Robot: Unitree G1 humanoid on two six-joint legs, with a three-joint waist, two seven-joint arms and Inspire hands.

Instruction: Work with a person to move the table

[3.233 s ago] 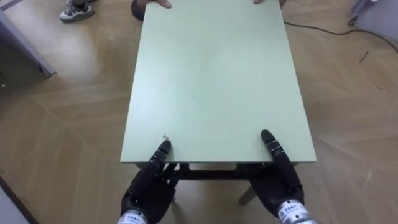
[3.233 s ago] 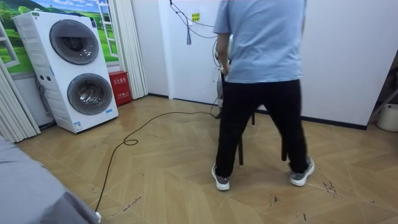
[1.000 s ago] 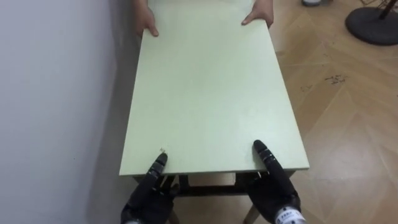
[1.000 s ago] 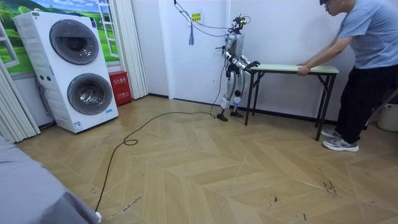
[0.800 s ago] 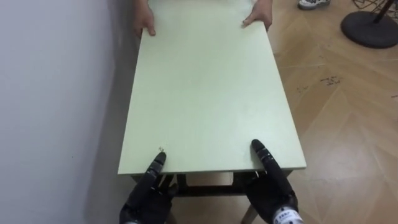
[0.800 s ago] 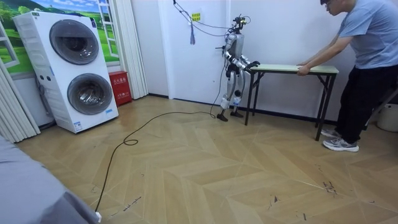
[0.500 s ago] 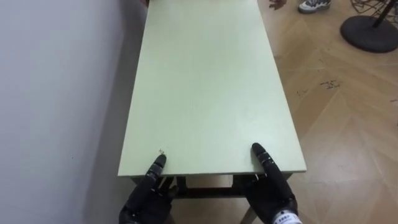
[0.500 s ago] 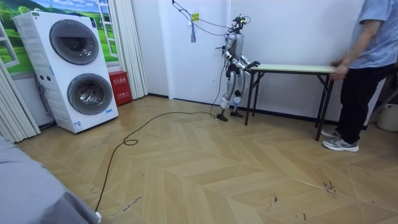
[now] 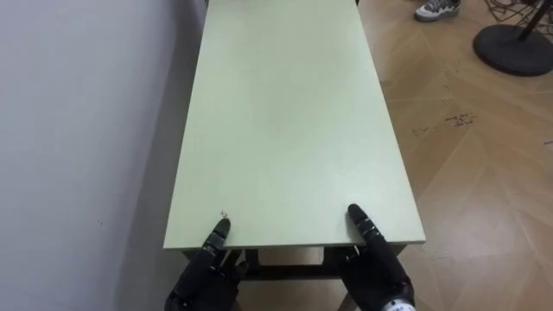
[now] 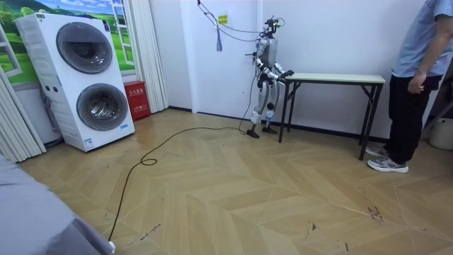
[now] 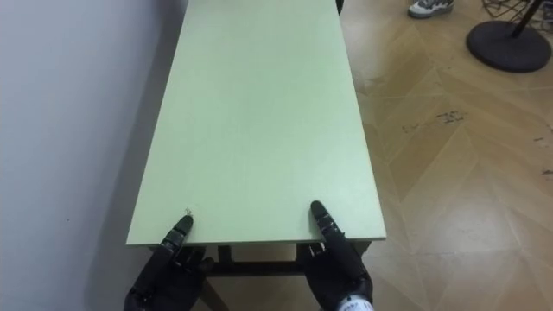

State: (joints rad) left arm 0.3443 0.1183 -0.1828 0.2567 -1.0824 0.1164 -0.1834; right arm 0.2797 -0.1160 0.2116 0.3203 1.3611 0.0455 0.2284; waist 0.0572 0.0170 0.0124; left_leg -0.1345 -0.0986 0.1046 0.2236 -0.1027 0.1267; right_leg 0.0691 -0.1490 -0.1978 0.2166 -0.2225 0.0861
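Observation:
The table (image 9: pixel 285 130) has a pale green top and dark legs and stands lengthwise along the white wall. I stand at its near short end, which is its end on the room view's left (image 10: pixel 333 78). My left hand (image 9: pixel 206 269) grips the near edge at its left corner, thumb on top and fingers underneath. My right hand (image 9: pixel 373 263) holds the same edge at the right corner in the same way. The person (image 10: pixel 417 78) stands upright beside the far end with both hands off the table. One of the person's shoes (image 9: pixel 436 9) shows past the far right corner.
The white wall (image 9: pixel 78 130) runs close along the table's left side. A dark round stand base (image 9: pixel 514 39) sits on the wooden floor at the far right. Stacked washing machines (image 10: pixel 85 78) and a floor cable (image 10: pixel 141 159) lie well behind me.
The person has taken both hands off the far end and straightened up beside it. My hands keep their hold on the near edge.

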